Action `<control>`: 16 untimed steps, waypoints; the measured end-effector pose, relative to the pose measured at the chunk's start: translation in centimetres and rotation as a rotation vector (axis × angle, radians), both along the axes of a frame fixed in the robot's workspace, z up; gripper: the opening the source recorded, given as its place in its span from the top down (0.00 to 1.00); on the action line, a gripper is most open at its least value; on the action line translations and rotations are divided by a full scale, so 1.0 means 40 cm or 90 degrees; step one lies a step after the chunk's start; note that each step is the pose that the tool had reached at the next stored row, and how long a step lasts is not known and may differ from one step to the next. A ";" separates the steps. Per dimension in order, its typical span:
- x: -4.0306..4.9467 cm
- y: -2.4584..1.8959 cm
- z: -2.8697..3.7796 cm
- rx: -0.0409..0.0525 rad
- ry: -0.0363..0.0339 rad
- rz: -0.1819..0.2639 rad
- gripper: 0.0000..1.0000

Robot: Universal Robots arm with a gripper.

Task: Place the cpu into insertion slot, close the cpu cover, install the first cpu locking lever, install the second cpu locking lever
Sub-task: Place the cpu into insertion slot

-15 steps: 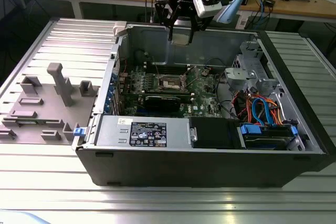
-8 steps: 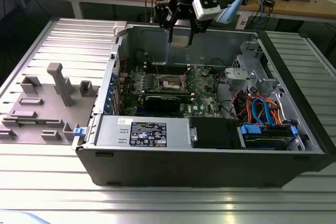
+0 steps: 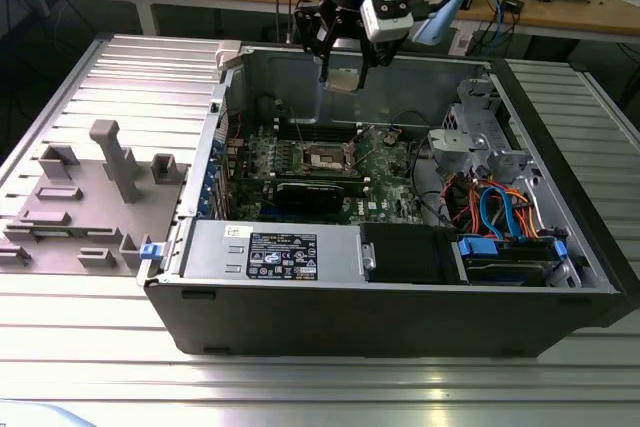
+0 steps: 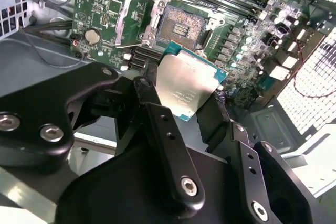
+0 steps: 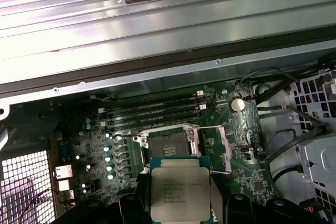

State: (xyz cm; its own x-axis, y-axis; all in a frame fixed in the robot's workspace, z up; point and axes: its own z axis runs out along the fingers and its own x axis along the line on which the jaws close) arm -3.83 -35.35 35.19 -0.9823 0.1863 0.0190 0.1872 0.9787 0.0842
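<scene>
Step one in hand: black two-fingered gripper hangs above the small square insertion slot, dark-centred with a silvery border, jaws clamped on the edges of the flat silver-grey, green-rimmed cpu. Chip well clear of slot, unseated. Thin silvery cpu cover frame lies open beside the slot. Judgement: seating calls for squaring chip to slot and a gentle, straight descent.

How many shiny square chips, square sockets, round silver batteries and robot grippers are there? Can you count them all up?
cpu: 1
insertion slot: 1
round silver battery: 1
gripper: 1
Total: 4
</scene>
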 end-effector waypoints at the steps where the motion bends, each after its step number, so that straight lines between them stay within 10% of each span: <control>1: -0.001 0.000 -0.001 0.0000 0.0000 -0.007 0.46; 16: -0.012 0.000 -0.006 -0.0002 -0.0001 -0.078 0.46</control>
